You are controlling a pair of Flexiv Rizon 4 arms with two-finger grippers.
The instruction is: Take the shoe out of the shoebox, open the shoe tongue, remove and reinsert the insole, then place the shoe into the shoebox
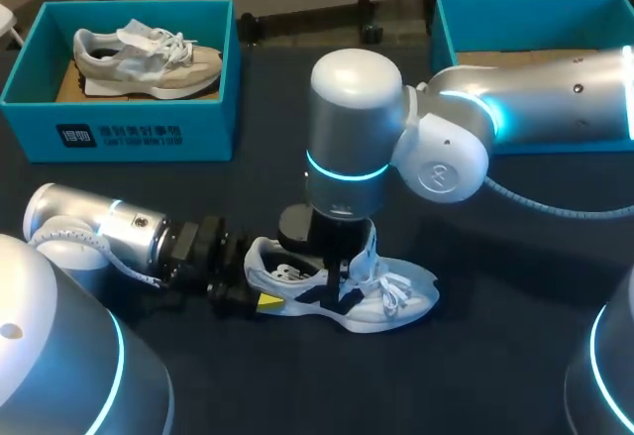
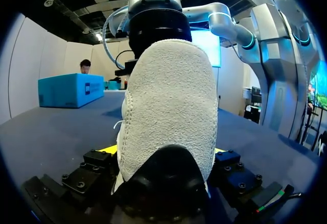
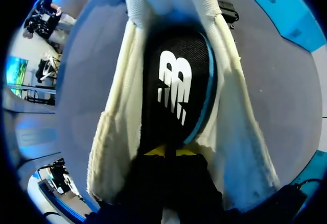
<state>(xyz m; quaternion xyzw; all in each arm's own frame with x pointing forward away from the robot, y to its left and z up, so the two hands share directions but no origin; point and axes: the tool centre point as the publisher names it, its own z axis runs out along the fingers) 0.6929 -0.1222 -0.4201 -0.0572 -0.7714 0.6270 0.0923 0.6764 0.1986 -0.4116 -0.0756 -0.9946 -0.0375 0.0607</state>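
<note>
on the dark table (image 1: 495, 356), roughly mid-surface, a white fabric sneaker with navy side panels (image 1: 396, 301) lies outside both boxes. it rests on its sole, with the toe pointing toward the right arm's side.

item 1, left tool (image 1: 256, 282): positioned at the heel end of the sneaker, low over the table. the left wrist view shows the white heel cup filling the gap between the two fingers, with a yellow tip against each side. state: clenched on the sneaker's heel.

item 2, right tool (image 3: 170, 152): positioned directly above the sneaker, with the arm descending vertically into the opening. the yellow tips stand close together. beyond them is the near end of a black insole with a white logo and a blue edge (image 3: 176, 89), which sits inside the sneaker. state: closed and empty. the blue edge shows along one side of the insole only.

item 3: white laces (image 1: 396, 291) lie loose over the forefoot of the sneaker.

item 4: an open blue cardboard shoebox (image 1: 119, 133) stands well apart from the sneaker, beyond its heel end on the far side. it contains a grey and cream running shoe (image 1: 149, 58) resting on its sole.

item 5: a second blue box (image 1: 451, 29) stands well beyond the sneaker's toe end, partly hidden behind the right arm. its contents cannot be determined.
</note>
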